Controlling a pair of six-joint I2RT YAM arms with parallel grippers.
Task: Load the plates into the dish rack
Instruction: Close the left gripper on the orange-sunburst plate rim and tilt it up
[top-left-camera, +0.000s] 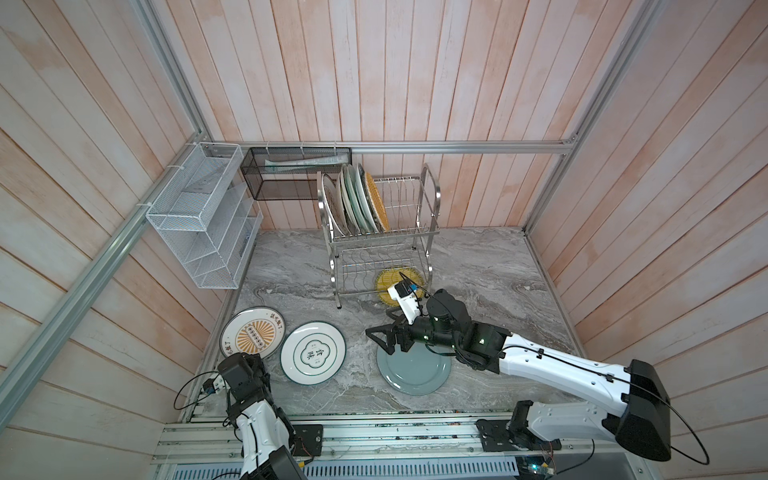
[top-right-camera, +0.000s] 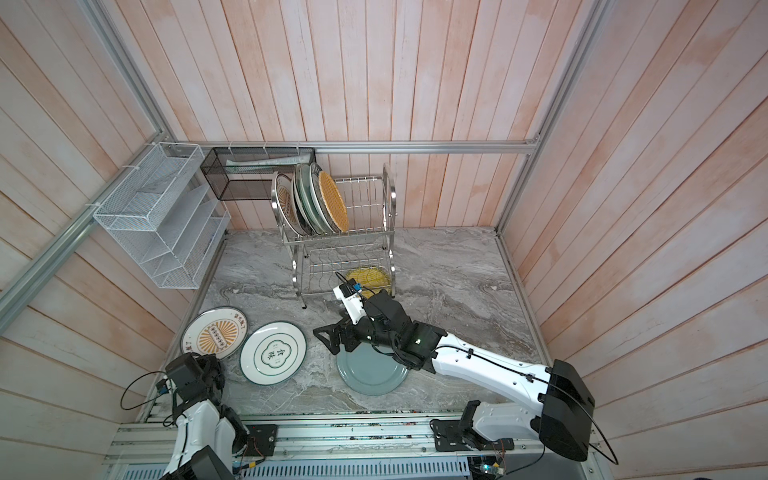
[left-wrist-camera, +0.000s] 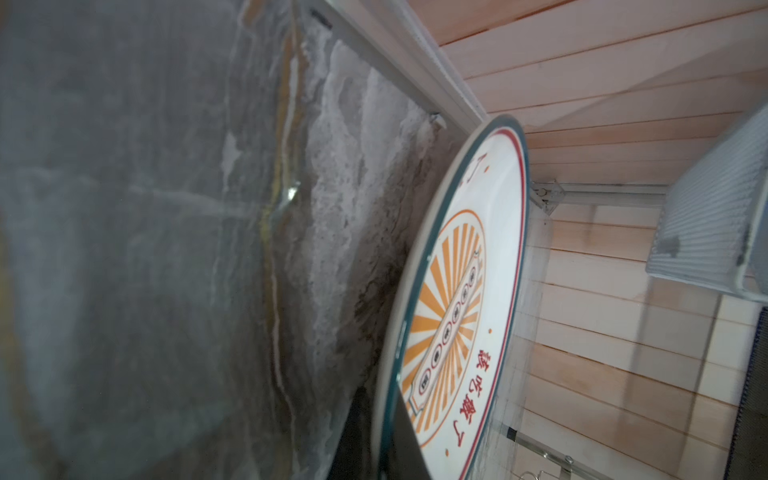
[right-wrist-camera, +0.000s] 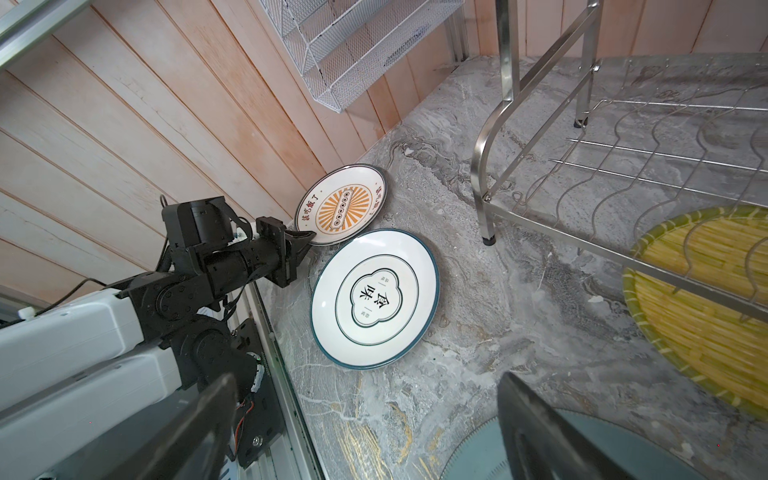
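Left hand (right-wrist-camera: 306, 241) clenched on sunburst plate (right-wrist-camera: 340, 203) rim, "该吃饭了" | right hand (top-left-camera: 379, 341) released | quatrefoil plate (top-left-camera: 313, 353) "食味"

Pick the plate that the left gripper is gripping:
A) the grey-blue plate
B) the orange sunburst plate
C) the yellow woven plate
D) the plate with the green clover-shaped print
B: in the right wrist view, the left gripper is closed on the rim of the orange sunburst plate.

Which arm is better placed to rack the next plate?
Left. The left gripper is shut on the rim of the sunburst plate, so it likely only needs lifting to the dish rack. The right gripper hangs open above the grey-blue plate, empty.
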